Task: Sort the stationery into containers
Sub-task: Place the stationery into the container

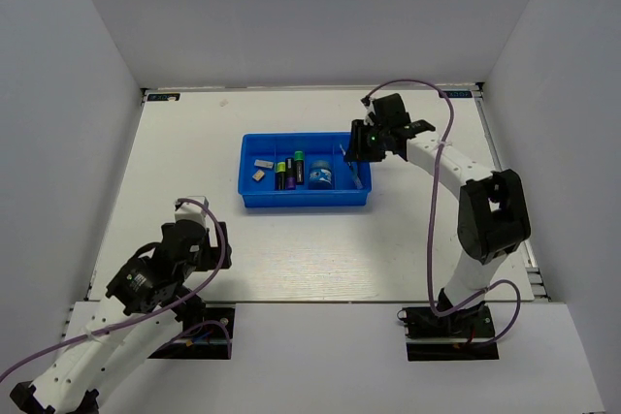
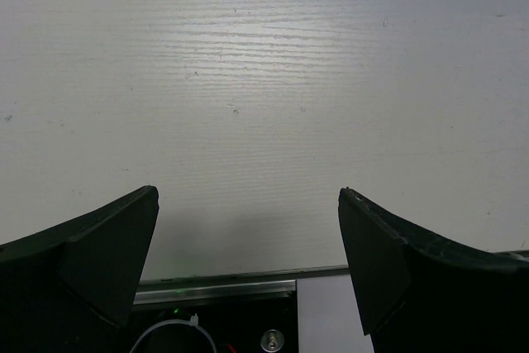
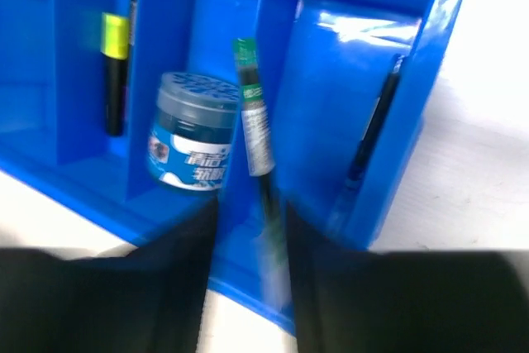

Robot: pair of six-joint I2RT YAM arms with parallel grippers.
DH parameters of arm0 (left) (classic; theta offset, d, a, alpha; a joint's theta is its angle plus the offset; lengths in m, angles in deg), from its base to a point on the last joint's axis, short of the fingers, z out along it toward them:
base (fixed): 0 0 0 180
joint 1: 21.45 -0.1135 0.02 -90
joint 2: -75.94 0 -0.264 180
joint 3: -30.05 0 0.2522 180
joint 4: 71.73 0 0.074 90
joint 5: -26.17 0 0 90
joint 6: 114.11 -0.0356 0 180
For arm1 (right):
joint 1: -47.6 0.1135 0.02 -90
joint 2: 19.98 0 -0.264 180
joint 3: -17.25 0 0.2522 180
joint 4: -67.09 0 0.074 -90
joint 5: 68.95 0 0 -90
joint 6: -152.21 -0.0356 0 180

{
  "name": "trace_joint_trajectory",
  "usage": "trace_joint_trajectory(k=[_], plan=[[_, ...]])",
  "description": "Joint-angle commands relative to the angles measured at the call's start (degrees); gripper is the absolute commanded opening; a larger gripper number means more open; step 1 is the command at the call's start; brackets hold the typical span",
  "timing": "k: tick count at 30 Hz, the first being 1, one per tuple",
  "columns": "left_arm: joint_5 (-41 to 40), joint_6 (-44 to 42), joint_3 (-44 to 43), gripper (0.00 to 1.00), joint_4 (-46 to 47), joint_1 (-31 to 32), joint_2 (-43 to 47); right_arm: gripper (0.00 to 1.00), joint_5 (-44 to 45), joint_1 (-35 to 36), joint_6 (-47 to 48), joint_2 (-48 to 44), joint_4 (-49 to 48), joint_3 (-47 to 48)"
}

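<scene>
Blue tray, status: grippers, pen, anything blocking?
Left gripper open, empty, over table. Right gripper above tray, green-tipped pen between jaws, grip unclear. Nothing blocking.

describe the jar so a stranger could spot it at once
Find the blue tray mid-table. The jar sits in the compartment just right of the markers. It is the only round thing there, blue and white, among straight markers and blocky erasers.
</scene>
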Motion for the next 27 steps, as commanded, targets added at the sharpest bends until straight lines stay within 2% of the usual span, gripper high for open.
trace_joint_trajectory(k=[1,3,4,5,7,9,10,11,12,13,14,15,16,17,18,20,21,23,27], plan=[[-0.12,-0.19,-1.8,1.0,0.35,-0.28,-0.77,0.46,3.64,0.16,2.6,1.07,-1.35,2.92],[0.06,-0.37,-1.98,1.0,0.7,-0.28,-0.86,0.57,1.46,0.07,3.48,1.6,-0.82,3.71],[0.32,-0.45,-1.98,1.0,1.05,-0.28,-1.03,0.67,1.01,0.25,3.66,1.43,-0.47,3.63],[0.58,-0.46,-2.06,1.0,1.31,-0.37,-1.21,0.71,-0.21,0.16,4.09,0.99,-0.38,3.63],[1.11,-0.54,-2.59,1.0,1.75,-0.28,-2.0,0.71,-2.15,0.16,4.45,-0.07,-0.64,3.45],[1.55,-1.24,-3.2,0.98,2.81,-0.28,-2.61,0.53,-6.63,0.07,6.72,-2.69,-0.91,3.36],[2.77,-1.68,-3.38,0.93,3.77,-0.28,-3.92,0.33,-10.82,-0.01,9.96,-3.66,0.92,4.06],[3.3,-2.03,-4.08,0.68,4.65,-0.45,-4.37,0.0,-11.47,0.16,11.64,-4.37,1.98,4.42],[4.09,-2.91,-5.04,0.41,4.83,-0.28,-5.16,0.0,-11.48,0.33,15.83,-8.38,3.3,3.99],[4.71,-3.18,-5.66,0.16,5.35,-0.37,-7.6,0.0,-6.34,0.6,17.27,-9.99,2.79,1.72],[5.15,-3.44,-6.8,0.0,6.06,-0.19,-8.5,0.0,-3.33,0.86,17.98,-11.74,1.31,-0.31],[6.11,-4.4,-8.03,0.0,7.11,-0.19,-10.59,0.0,3.14,0.25,19.03,-18.11,-6.54,-8.24],[6.12,-4.85,-8.04,0.0,7.73,-0.28,-11.48,0.19,5.99,0.25,19.56,-20.0,-7.66,-10.32],[7.51,-5.11,-8.74,0.05,9.04,-0.28,-12.19,0.49,9.76,0.25,19.57,-24.46,-8.54,-12.09],[7.96,-5.29,-9.53,0.24,9.49,-0.19,-12.81,0.9,17.71,0.6,19.48,-25.37,-7.42,-14.28],[9.71,-5.29,-10.85,0.85,10.8,-0.37,-15.53,0.9,24.87,0.43,18.16,-28.44,-3.83,-14.83],[9.9,-5.2,-11.64,1.0,11.42,-0.37,-16.15,0.9,26.65,0.42,18.25,-29.42,0.46,-14.83],[11.21,-5.11,-12.26,1.0,12.65,-0.45,-18.43,0.9,31.91,0.34,19.64,-34.57,0.94,-17.63],[12.53,-5.2,-12.87,1.0,13.8,-0.54,-21.15,0.9,31.86,0.25,25.8,-44.79,-2.48,-29.12]])
